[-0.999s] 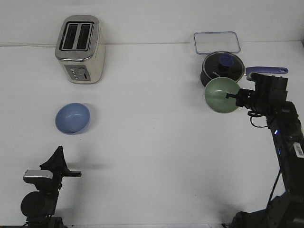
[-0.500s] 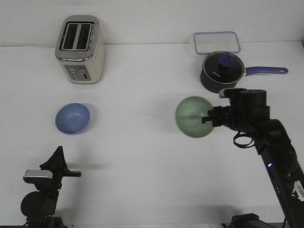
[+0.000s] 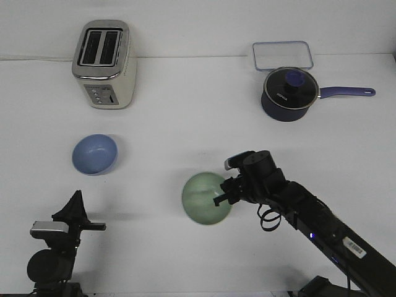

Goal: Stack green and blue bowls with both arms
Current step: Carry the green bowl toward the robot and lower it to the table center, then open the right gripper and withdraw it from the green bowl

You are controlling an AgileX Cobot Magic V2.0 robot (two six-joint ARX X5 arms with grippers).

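Bowls are sitting apart on the white table [image 3: 185, 99]: the blue bowl [image 3: 94, 154] is resting upright on the left side, in front of the toaster [image 3: 103, 64], while the green bowl [image 3: 206, 198] is hanging near the middle front, tipped so its hollow is facing the camera. The right gripper [image 3: 221, 193] is pinching the green bowl by its right rim, its fingers closed on the edge, and the right arm [image 3: 309, 216] is reaching in from the lower right corner. The left gripper [image 3: 93, 227] is idling at the lower left corner, well apart from the blue bowl, pointing right; its fingers are closed on nothing. At the back right a navy saucepan [image 3: 288, 93] with a lid is standing, its handle pointing right, and just behind it a clear container [image 3: 282, 55] is lying against the back edge.
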